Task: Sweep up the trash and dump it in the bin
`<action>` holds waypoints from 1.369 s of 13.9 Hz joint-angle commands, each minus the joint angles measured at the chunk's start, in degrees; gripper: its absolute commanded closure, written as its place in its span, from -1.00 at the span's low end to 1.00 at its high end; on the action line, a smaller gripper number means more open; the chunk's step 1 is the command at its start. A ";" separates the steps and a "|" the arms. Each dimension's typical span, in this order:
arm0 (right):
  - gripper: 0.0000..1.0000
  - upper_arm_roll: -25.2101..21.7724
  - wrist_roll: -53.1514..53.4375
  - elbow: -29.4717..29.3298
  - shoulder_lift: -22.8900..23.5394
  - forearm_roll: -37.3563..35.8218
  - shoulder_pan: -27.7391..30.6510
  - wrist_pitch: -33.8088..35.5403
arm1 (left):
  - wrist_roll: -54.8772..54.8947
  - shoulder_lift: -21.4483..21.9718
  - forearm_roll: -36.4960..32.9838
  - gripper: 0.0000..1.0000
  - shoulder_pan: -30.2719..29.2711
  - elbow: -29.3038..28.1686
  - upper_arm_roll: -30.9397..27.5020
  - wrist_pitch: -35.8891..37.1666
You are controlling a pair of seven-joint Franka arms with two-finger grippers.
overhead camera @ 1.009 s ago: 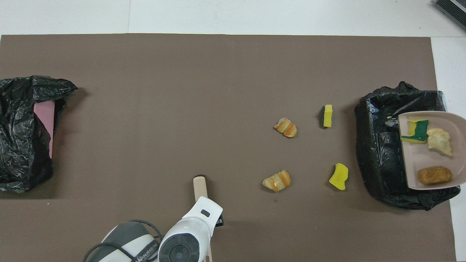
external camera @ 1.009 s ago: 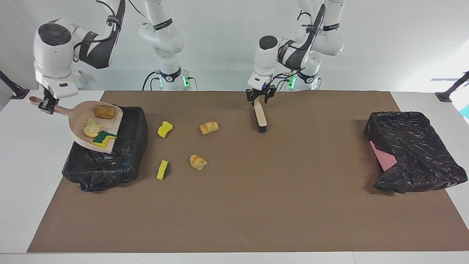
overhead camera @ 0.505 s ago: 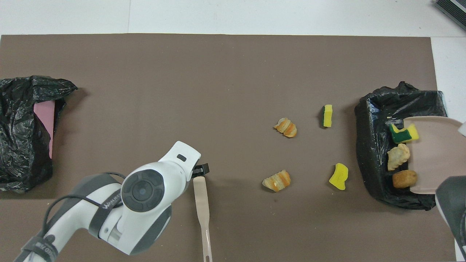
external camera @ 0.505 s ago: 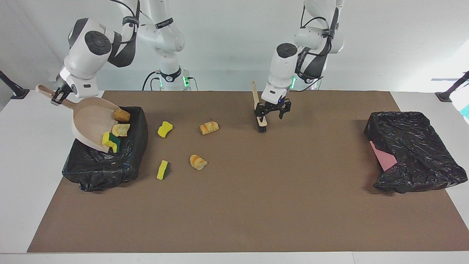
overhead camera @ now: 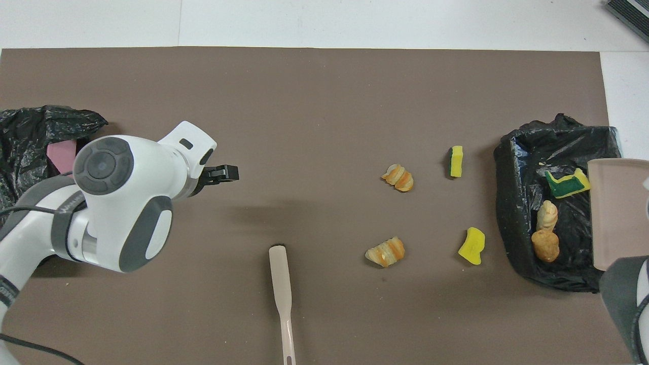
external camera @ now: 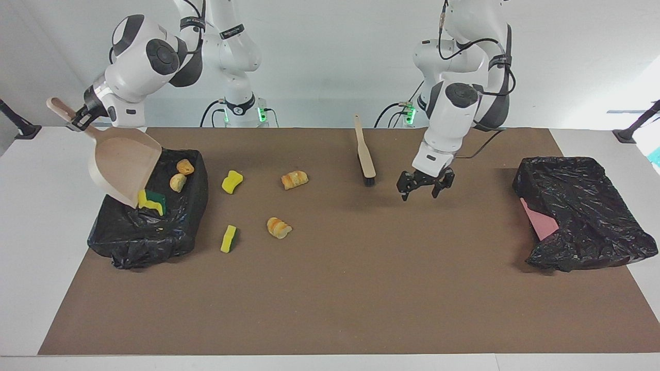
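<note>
Yellow sponge bits point(external camera: 232, 181): three; bread chunks point(external camera: 294, 179): four.

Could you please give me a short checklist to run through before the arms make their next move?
1. Dustpan tipped over the bin, handle in the right gripper: ok.
2. Dustpan emptied: ok; sponge and two chunks lie in the bin.
3. Table swept: not ok; two sponge bits and two bread pieces remain on the mat.
4. Brush ready: not ok; it lies on the mat, unheld.
5. Left gripper open, over bare mat beside the brush: ok.
</note>
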State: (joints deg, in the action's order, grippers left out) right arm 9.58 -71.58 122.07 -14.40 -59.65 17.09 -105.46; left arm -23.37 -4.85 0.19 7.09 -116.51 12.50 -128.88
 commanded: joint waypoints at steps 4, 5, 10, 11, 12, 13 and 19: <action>1.00 0.97 -4.01 -5.08 0.24 -1.00 -1.96 2.10 | 9.13 -1.83 -0.28 -1.00 -4.36 9.54 0.51 11.53; 1.00 0.97 -3.84 -6.48 1.47 0.05 -2.40 2.19 | 9.22 -1.83 -0.28 -1.00 -4.36 9.90 0.51 12.07; 1.00 1.32 -0.95 -17.29 9.20 14.47 -5.73 4.91 | 10.62 -1.74 -0.37 -1.00 -4.36 15.16 0.42 17.59; 1.00 1.32 1.94 -19.57 11.31 14.91 -8.97 7.35 | 11.41 -1.83 -0.28 -1.00 -4.45 17.00 0.25 19.70; 1.00 1.41 6.58 -23.16 13.85 17.01 -11.96 10.68 | 11.59 -1.92 -0.28 -1.00 -5.32 18.85 0.16 21.20; 1.00 1.41 9.76 -27.29 16.92 19.03 -13.82 13.85 | 11.60 -2.10 -0.02 -1.00 -6.03 20.17 0.16 22.00; 1.00 1.50 38.65 -46.03 31.70 29.14 -26.12 20.56 | 19.93 -1.39 1.65 -1.00 -5.24 26.32 -8.26 31.21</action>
State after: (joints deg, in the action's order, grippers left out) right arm 11.12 -41.20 83.36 11.74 -33.09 -6.01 -87.55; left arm -7.24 -5.88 0.74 1.83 -93.84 6.50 -102.39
